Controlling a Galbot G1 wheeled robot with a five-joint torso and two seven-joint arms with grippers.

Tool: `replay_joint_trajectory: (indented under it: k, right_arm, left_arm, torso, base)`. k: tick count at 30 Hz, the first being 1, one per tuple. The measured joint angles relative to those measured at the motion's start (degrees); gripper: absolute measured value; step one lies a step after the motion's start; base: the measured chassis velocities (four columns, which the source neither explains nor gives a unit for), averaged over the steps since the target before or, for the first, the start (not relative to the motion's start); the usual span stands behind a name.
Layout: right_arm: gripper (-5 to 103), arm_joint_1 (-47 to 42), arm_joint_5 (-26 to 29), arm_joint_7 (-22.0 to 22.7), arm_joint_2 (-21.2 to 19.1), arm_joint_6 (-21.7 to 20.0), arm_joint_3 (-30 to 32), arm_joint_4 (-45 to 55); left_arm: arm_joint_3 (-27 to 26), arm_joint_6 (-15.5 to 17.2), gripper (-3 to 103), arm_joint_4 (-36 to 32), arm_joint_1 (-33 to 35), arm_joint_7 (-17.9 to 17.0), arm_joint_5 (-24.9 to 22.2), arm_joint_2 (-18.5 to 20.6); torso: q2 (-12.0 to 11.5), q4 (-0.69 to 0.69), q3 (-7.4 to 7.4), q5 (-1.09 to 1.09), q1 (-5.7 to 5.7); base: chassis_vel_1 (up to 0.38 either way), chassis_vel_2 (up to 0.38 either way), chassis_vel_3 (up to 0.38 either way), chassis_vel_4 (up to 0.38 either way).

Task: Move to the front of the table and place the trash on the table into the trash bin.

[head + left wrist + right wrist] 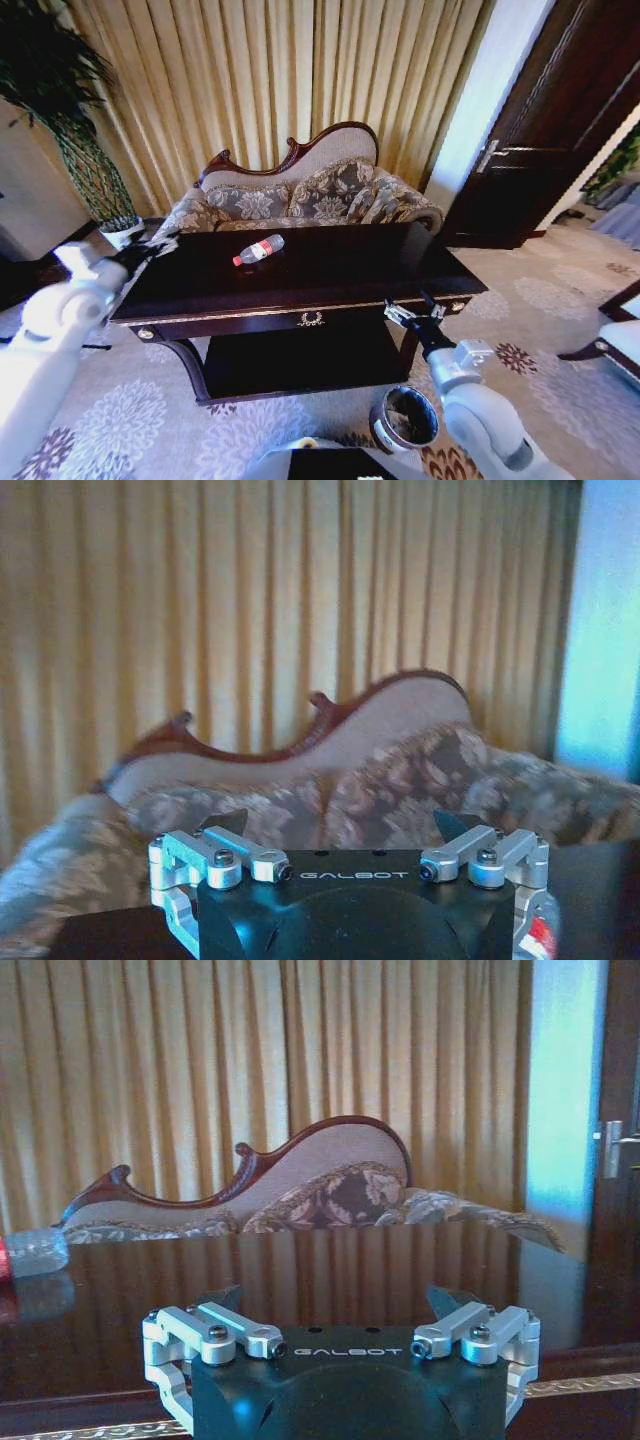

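Bottle (259, 249) on table (340, 268), well apart from open R pincer (410, 314).

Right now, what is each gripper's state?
Left gripper: open, holding nothing.
Right gripper: open, holding nothing.

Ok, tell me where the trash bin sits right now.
In the head view the trash bin stands on the carpet in front of the table, toward its right end, just left of the right arm and below the right gripper.

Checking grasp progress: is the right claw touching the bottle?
Apart. The head view shows bare table between the right claw and the bottle.
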Motion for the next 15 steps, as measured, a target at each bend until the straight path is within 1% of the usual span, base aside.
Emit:
replay_joint_trajectory:
  k: [1, 2, 4, 5, 6, 9, 10, 12, 13, 14, 15]
  right_arm:
    - [100, 0.00, -0.07, 0.01, 0.13, 0.05, 0.11, -0.11]
    - [100, -0.05, -0.16, 0.00, 0.46, 0.16, 0.52, -0.14]
    - [100, -0.18, -0.16, 0.00, 0.57, 0.18, 1.14, -0.11]
    - [100, -0.18, -0.16, 0.00, 0.57, 0.18, 1.14, -0.11]
    - [100, -0.19, -0.14, 0.00, 0.57, 0.19, 1.44, -0.11]
    - [100, 0.04, 0.22, 0.00, 0.37, 0.32, 2.80, -0.47]
    - [100, 0.04, 0.22, 0.00, 0.37, 0.32, 2.80, -0.47]
    - [100, 0.68, 0.83, 0.00, 0.28, 0.50, 3.28, -0.79]
    - [100, 0.93, 1.22, 0.00, 0.26, 0.57, 3.40, -0.80]
    - [100, 0.93, 1.22, 0.00, 0.26, 0.57, 3.40, -0.80]
    - [100, 1.25, 1.77, 0.00, 0.22, 0.69, 3.57, -0.80]
  left_arm:
    - [1.58, 0.21, 100, 0.73, -1.50, 0.04, 0.01, -0.15]
    - [5.98, 1.01, 100, 2.69, -5.46, 0.10, 0.06, -0.93]
    - [9.56, 2.04, 100, 4.25, -8.74, 0.09, 0.13, -1.93]
    - [9.56, 2.04, 100, 4.25, -8.74, 0.09, 0.13, -1.93]
    - [10.70, 2.54, 100, 4.70, -9.83, 0.06, 0.14, -2.25]
    - [17.76, 6.75, 100, 7.70, -15.88, -0.03, 0.02, -3.78]
    - [17.76, 6.75, 100, 7.70, -15.88, -0.03, 0.02, -3.78]
    - [22.31, 8.78, 100, 10.33, -19.79, -0.01, 0.03, -4.94]
    - [23.28, 9.53, 100, 11.15, -20.95, 0.12, 0.07, -5.53]
    - [23.28, 9.53, 100, 11.15, -20.95, 0.12, 0.07, -5.53]
    - [24.13, 10.70, 100, 11.96, -22.19, 0.31, 0.09, -6.36]
  torso:
    - [0.00, 0.00, 0.00, 0.00, 0.00]
    - [0.00, 0.01, 0.00, 0.01, 0.00]
    - [0.00, 0.03, 0.00, -0.01, 0.00]
    - [0.00, 0.03, 0.00, -0.01, 0.00]
    - [0.00, 0.03, 0.00, -0.01, 0.00]
    - [0.00, 0.03, -0.01, 0.00, 0.00]
    - [0.00, 0.03, -0.01, 0.00, 0.00]
    - [0.00, 0.01, 0.00, 0.00, 0.00]
    - [0.00, 0.01, -0.01, 0.00, 0.00]
    - [0.00, 0.01, -0.01, 0.00, 0.00]
    - [0.00, 0.01, 0.00, 0.00, 0.00]
  base:
    - [0.000, 0.000, 0.000, 0.000]
    - [0.000, 0.000, 0.000, 0.000]
    - [0.000, 0.000, 0.000, 0.000]
    - [0.000, 0.000, 0.000, 0.000]
    - [0.000, 0.000, 0.000, 0.000]
    - [0.000, 0.000, 0.000, 0.000]
    - [0.000, 0.000, 0.000, 0.000]
    - [0.000, 0.000, 0.000, 0.000]
    - [0.000, 0.000, 0.000, 0.000]
    - [0.000, 0.000, 0.000, 0.000]
    - [0.000, 0.000, 0.000, 0.000]
